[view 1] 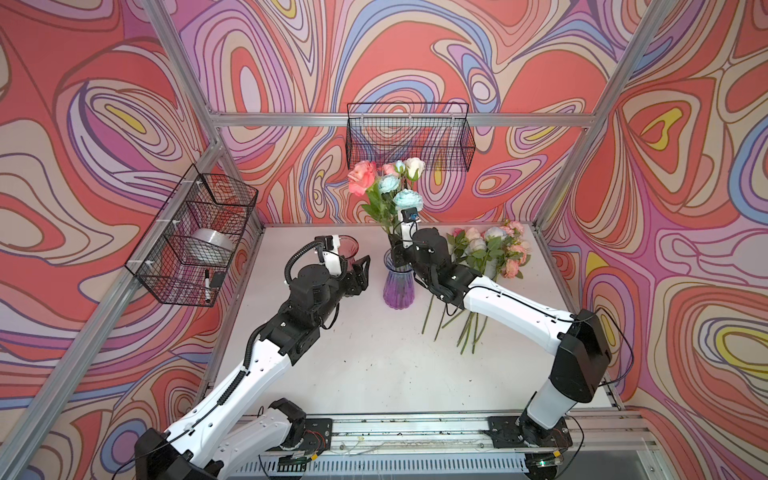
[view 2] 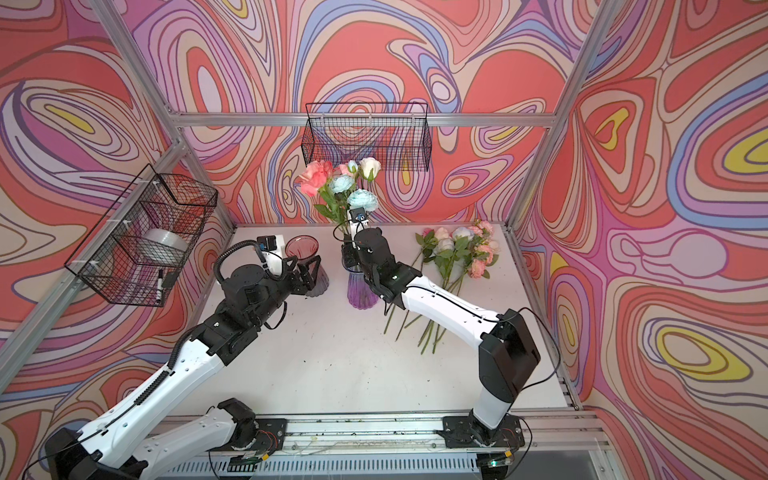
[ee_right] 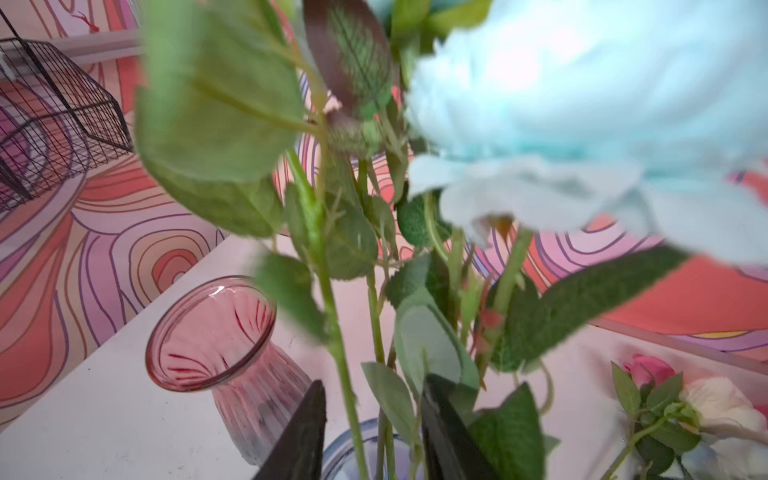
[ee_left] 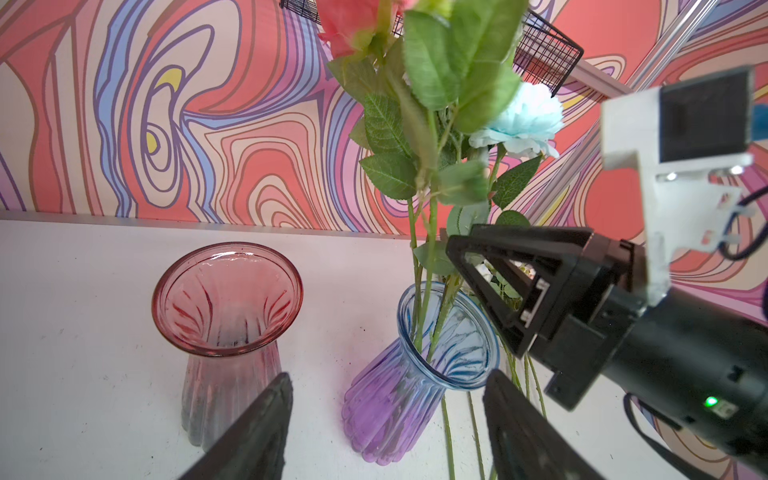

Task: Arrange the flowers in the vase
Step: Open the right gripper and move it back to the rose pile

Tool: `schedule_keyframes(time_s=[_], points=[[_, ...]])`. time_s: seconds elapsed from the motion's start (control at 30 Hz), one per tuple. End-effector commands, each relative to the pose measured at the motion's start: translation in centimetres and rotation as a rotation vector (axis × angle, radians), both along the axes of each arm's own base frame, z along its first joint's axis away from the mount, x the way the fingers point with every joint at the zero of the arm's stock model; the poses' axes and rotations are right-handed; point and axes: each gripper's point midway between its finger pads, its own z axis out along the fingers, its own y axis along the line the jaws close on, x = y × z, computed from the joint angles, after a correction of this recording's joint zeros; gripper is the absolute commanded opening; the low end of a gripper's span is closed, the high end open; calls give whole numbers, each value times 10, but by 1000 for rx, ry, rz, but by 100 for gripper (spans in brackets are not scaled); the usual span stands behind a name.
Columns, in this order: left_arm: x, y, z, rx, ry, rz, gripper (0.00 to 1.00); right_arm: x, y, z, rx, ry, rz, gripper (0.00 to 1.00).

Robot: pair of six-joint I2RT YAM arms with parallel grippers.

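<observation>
In both top views you see the purple vase point(view 1: 398, 289) upright near the middle of the table point(view 1: 365, 365), with several flowers point(view 1: 388, 185) standing in it. The remaining flowers point(view 1: 494, 253) lie heaped on the table to its right, partly under the right arm point(view 1: 511, 303). Your right end effector point(view 1: 397, 254) sits at the vase's mouth among the stems point(view 1: 390, 227); your left end effector point(view 2: 305, 268) hangs just in front of the pink vase point(view 2: 301, 249), jaws wide. In the left wrist view the left jaws stand wide apart and hold nothing, with the purple vase point(ee_left: 399, 374) ahead and the pink vase point(ee_left: 226, 299) beside it, apart. In the right wrist view the right jaws are partly apart, the stems point(ee_right: 352, 395) passing between them unpinched; a pale blue head point(ee_right: 561, 104), blurred, looms close to the camera.
</observation>
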Motion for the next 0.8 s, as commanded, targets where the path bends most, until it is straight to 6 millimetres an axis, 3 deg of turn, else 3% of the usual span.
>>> schedule_keyframes(time_s=[0.0,0.27,0.4,0.5,0.67,0.77], points=[[2,3,2,-1,-8,15,73,-8,-10,19,44,-14,-26,38],[2,3,1,6,-6,14,73,-14,-17,27,71,-26,-32,38],[2,4,1,8,-7,20,73,-25,-26,40,104,-29,-30,37],[1,3,2,0,-6,15,73,-26,-62,41,102,-12,-199,36],[-13,-8,19,-86,-32,-72,71,-39,-129,9,16,23,-424,32],[-24,-21,27,-197,-69,-167,71,-31,-177,-17,27,127,-507,30]])
